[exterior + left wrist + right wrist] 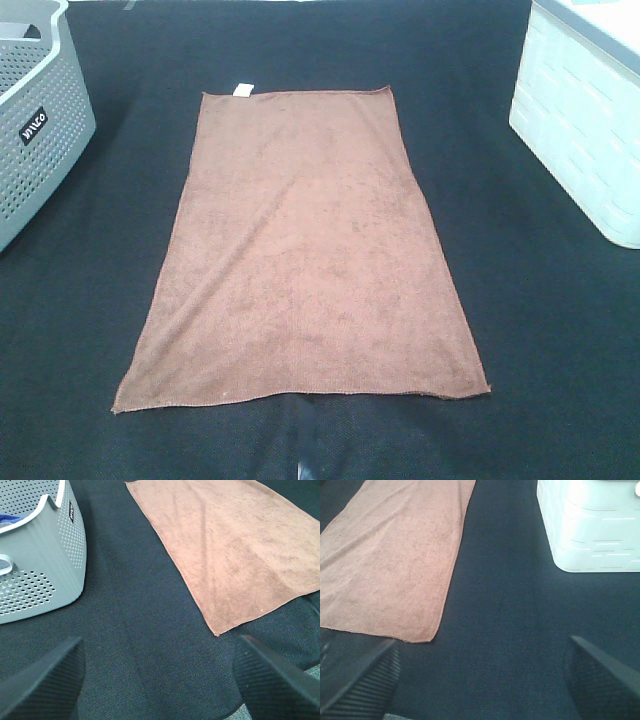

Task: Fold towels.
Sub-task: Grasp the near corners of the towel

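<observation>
A brown towel lies flat and spread out on the black mat, with no fold in it yet. Its long sides run away from the two arms. A small white tag sits on the far short edge. The left claw is wide open and holds nothing. Its two black fingers hang over bare mat, well apart from each other. The towel is in front of this claw and off to the side where the other arm is. The towel's near corner is close ahead of the finger on that side, but it does not touch it. On the claw's other side, in front of it, stands a grey basket full of little holes. Something blue peeks out inside it. The right claw is wide open too and holds nothing. It also hangs over bare mat. The towel is in front of it, toward the left arm's side, and the other near corner is close ahead of the finger on that side. A white bin stands farther in front on the outer side. From the high camera I cannot see either claw.
</observation>
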`<state>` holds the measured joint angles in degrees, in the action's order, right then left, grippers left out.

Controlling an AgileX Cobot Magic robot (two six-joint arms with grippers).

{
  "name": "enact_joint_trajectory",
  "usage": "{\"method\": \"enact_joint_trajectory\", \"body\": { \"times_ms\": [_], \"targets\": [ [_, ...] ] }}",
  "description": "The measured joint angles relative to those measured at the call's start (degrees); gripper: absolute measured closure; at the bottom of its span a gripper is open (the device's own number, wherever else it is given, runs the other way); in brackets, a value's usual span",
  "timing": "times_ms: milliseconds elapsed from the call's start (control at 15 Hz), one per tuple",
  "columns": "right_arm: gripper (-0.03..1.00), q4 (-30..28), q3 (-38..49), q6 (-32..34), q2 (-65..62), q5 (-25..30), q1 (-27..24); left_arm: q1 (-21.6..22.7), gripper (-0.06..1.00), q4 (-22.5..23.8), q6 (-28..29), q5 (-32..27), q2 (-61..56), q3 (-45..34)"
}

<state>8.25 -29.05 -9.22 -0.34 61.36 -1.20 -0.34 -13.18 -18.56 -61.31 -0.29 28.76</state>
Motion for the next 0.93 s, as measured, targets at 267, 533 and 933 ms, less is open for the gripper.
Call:
{"method": "enact_joint_trajectory", "body": {
  "times_ms": [267,533,933],
  "targets": [
    [0.13,0.0,0.0,0.0,0.0,0.0,0.0,0.0,0.17,0.0,0.0,0.0,0.0,0.0],
    [0.13,0.0,0.0,0.0,0.0,0.0,0.0,0.0,0.17,1.0,2.1,0.6,0.0,0.0],
    [0.13,0.0,0.0,0.0,0.1,0.0,0.0,0.0,0.18,-0.3,3.0,4.9,0.0,0.7]
  ]
}}
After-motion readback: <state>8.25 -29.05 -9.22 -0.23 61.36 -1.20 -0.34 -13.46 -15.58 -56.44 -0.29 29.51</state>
